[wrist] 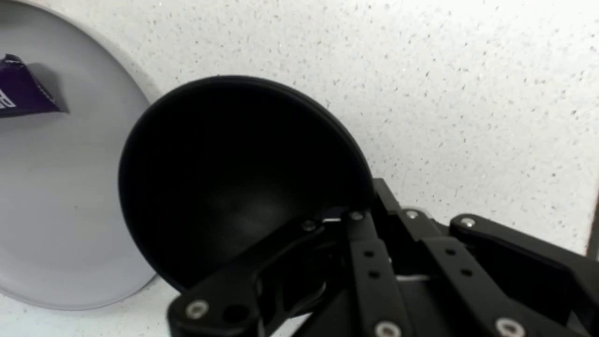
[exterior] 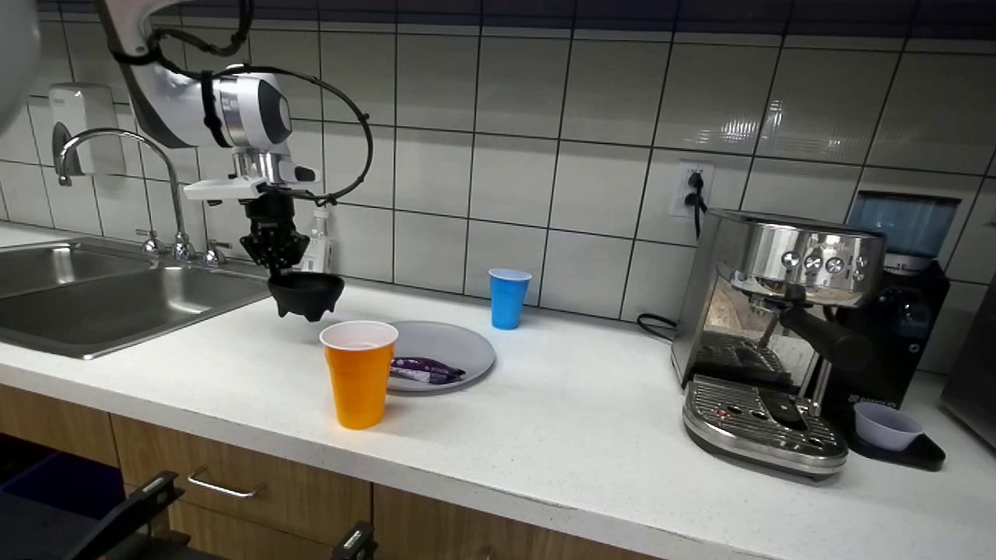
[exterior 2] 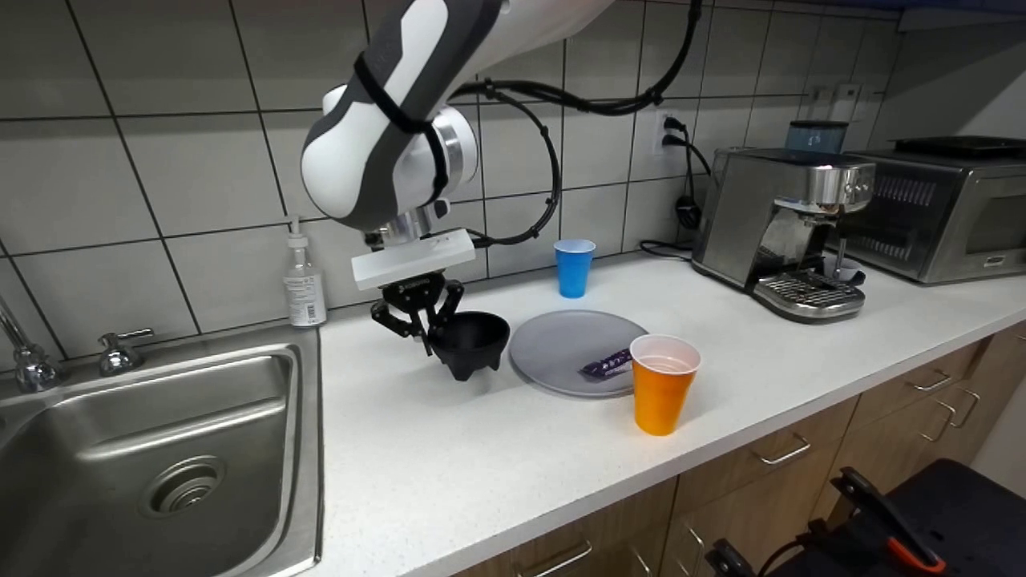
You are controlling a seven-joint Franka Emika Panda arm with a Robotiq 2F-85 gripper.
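My gripper (exterior: 274, 272) is shut on the rim of a black bowl (exterior: 307, 295) with short feet. The bowl hangs above the counter, upright or nearly so, in both exterior views (exterior 2: 473, 340). In the wrist view the bowl (wrist: 243, 168) opens toward the camera and looks empty; one finger (wrist: 362, 229) is inside the rim, the other outside. Close by lies a grey plate (exterior 2: 553, 349) with a purple packet (exterior 2: 607, 365) on it. An orange cup (exterior 2: 661, 393) stands at the plate's front edge, and a blue cup (exterior 2: 574, 268) stands behind the plate near the wall.
A steel sink (exterior 2: 304, 449) with a faucet (exterior: 175, 187) lies beside the arm. A pump bottle (exterior 2: 304, 280) stands at the tiled wall. A coffee machine (exterior: 778, 257), a grinder (exterior: 903, 311), a small pale bowl (exterior: 887, 426) and an oven (exterior 2: 954, 208) stand at the far end.
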